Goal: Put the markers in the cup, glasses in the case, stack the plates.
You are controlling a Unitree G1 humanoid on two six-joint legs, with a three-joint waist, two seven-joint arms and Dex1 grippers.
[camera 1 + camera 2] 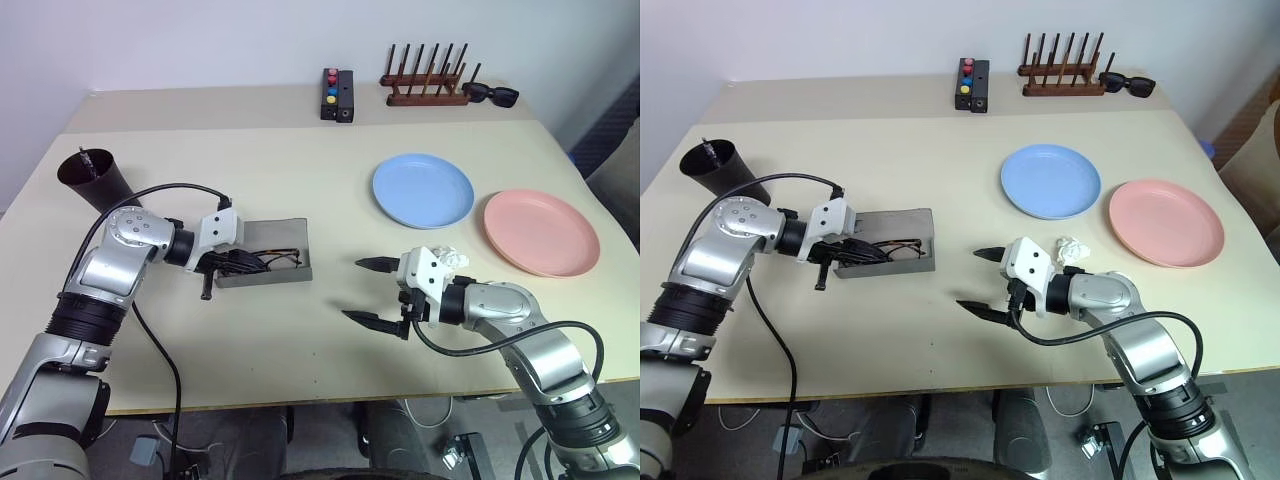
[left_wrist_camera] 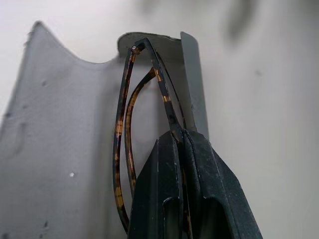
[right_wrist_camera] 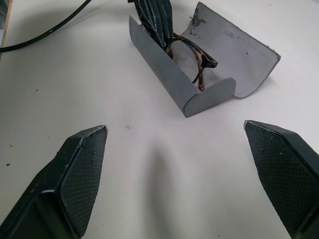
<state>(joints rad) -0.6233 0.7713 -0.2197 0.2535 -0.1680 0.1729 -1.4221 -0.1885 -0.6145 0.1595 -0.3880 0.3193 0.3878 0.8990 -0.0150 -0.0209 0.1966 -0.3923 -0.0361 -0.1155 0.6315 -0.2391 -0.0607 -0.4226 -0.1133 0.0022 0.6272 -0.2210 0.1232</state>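
Pinching one pair of glasses (image 3: 192, 52) between closed fingers, the left gripper (image 1: 232, 262) holds them inside the one open grey case (image 1: 285, 272) on the table (image 1: 300, 180). One cup (image 1: 95, 178) stands behind it. Two plates, blue (image 1: 423, 189) and pink (image 1: 541, 232), lie side by side, unstacked. Right gripper (image 1: 368, 293) hovers with jaws wide, empty.

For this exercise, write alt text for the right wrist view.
The open grey glasses case lies on a pale table, tortoiseshell glasses inside, gripped by the left gripper. The right gripper frames it, fingers wide apart.
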